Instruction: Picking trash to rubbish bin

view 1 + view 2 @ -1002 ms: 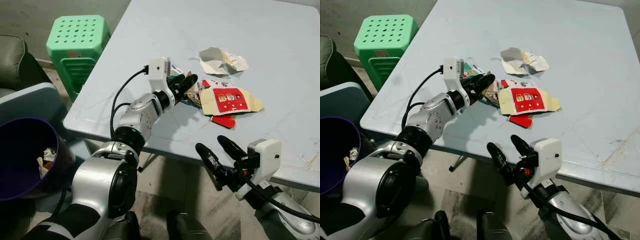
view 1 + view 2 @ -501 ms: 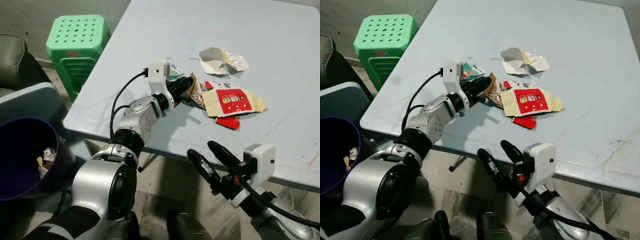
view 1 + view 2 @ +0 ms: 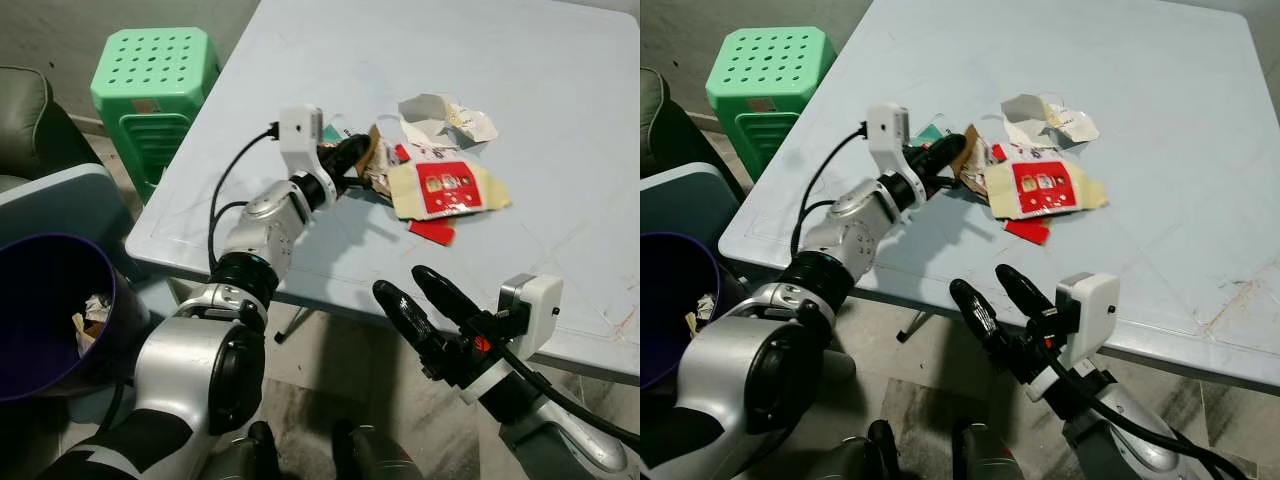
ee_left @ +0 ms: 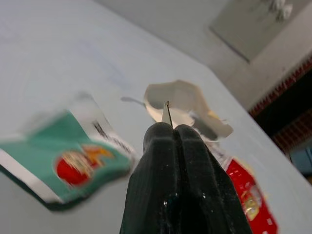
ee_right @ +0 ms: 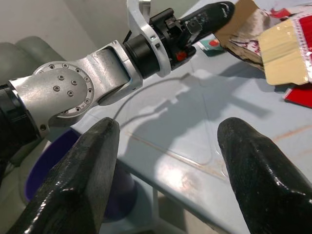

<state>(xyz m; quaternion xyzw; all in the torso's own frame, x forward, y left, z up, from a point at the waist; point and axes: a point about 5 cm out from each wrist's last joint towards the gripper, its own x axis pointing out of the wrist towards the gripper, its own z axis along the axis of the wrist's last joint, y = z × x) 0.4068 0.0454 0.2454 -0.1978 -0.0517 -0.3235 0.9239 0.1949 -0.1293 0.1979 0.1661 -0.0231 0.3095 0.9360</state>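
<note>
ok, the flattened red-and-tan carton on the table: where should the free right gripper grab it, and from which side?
Probably the tan flap on the flattened carton nearest the table edge. It lies almost flat, so come in low from the robot's side and pinch that edge. The right gripper is open near the table edge; the left gripper is shut on brown scrap.

The table (image 3: 560,110) is pale blue-grey, with some scratches and brownish marks near its right edge. On it lies a flattened red and beige carton (image 3: 447,189), with a small red scrap (image 3: 431,232) just beside its near edge. Behind the carton lies a crumpled white paper (image 3: 440,113). A green and white packet (image 4: 63,163) lies flat to the left of these.
</note>
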